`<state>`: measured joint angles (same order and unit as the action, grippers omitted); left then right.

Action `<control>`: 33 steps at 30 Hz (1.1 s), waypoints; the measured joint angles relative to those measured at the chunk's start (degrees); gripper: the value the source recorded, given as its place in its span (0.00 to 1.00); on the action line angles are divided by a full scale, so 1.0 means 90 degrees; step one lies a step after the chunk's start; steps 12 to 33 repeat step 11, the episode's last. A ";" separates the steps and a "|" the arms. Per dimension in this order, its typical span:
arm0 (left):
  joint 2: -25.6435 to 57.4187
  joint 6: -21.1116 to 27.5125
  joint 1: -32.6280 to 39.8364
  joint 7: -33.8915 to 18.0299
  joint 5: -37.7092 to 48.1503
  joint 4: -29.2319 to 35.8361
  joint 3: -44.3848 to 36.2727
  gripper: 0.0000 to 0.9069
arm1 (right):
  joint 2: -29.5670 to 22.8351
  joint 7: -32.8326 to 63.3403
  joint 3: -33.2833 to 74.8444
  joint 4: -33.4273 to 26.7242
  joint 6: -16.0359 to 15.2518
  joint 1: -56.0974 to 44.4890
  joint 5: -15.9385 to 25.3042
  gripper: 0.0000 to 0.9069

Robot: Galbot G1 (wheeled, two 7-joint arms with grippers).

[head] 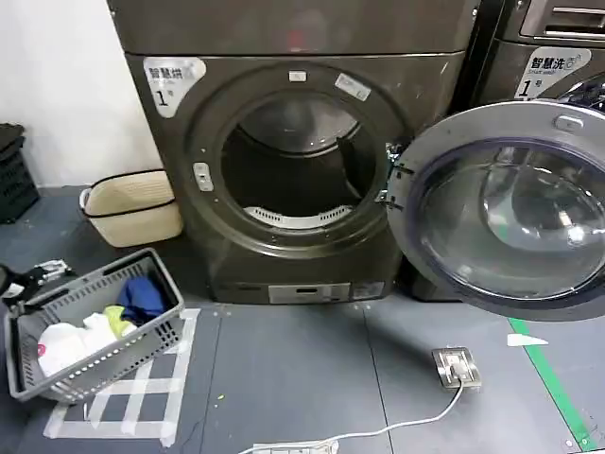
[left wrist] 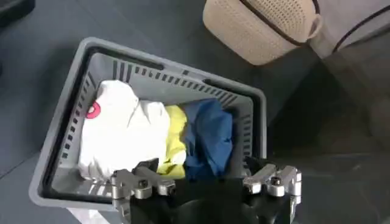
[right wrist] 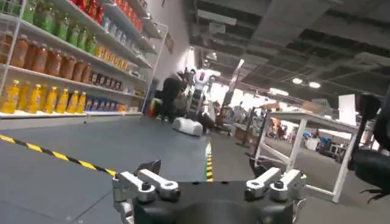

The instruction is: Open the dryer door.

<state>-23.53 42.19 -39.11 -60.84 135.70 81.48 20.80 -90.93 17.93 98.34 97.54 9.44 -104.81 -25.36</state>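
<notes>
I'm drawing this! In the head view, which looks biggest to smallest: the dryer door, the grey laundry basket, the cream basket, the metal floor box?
1. The dryer door, swung open.
2. The grey laundry basket, though it sits nearer the camera.
3. The cream basket, farther back, so its true size is unsure.
4. The metal floor box.

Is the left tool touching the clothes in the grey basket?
Apart. The left wrist view shows the left tool open above the grey basket, its fingertips holding nothing; the clothes lie loose farther down inside.
</notes>
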 joint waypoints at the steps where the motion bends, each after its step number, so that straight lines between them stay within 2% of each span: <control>1: 0.0002 0.0000 -0.0009 0.0025 -0.0048 0.0005 -0.0008 1.00 | -0.0001 -0.0004 0.0001 0.0002 0.0001 0.0000 0.0000 1.00; 33: 0.0011 0.0000 0.0004 0.0055 -0.0200 0.0015 -0.0091 1.00 | -0.0011 -0.0012 -0.0007 0.0009 0.0014 0.0003 0.0004 1.00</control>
